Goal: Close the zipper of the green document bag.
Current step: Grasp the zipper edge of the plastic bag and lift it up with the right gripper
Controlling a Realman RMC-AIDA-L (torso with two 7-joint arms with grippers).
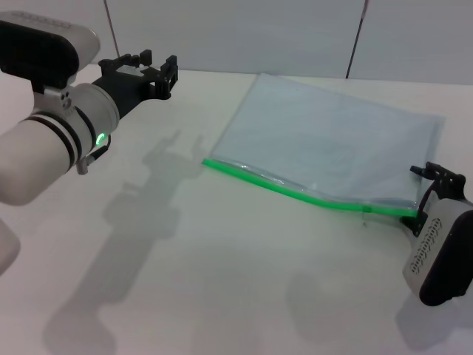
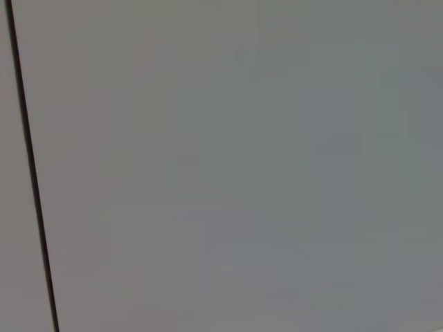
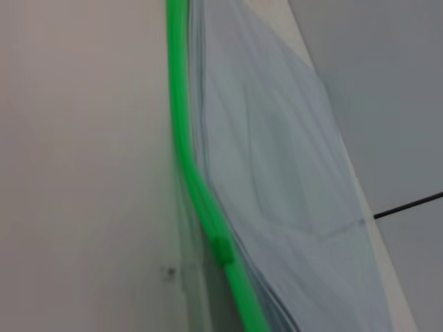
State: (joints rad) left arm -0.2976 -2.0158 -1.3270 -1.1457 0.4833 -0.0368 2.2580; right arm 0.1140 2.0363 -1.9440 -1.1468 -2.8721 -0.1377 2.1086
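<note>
The green document bag (image 1: 332, 140) lies flat on the white table, right of centre. Its zipper (image 1: 281, 186) is the bright green strip along the edge nearest me. A small slider (image 1: 366, 209) sits on the strip close to its right end. My right gripper (image 1: 421, 194) is at the bag's near right corner, open, with its fingers either side of the strip's end and to the right of the slider. The right wrist view shows the zipper (image 3: 183, 138), the slider (image 3: 221, 249) and the bag (image 3: 277, 173), but not its own fingers. My left gripper (image 1: 157, 68) hangs open above the table's far left, away from the bag.
The table (image 1: 222, 281) stretches bare in front of and left of the bag. A grey wall with dark vertical seams (image 1: 355, 37) stands right behind the table's far edge. The left wrist view holds only that wall and one seam (image 2: 31, 173).
</note>
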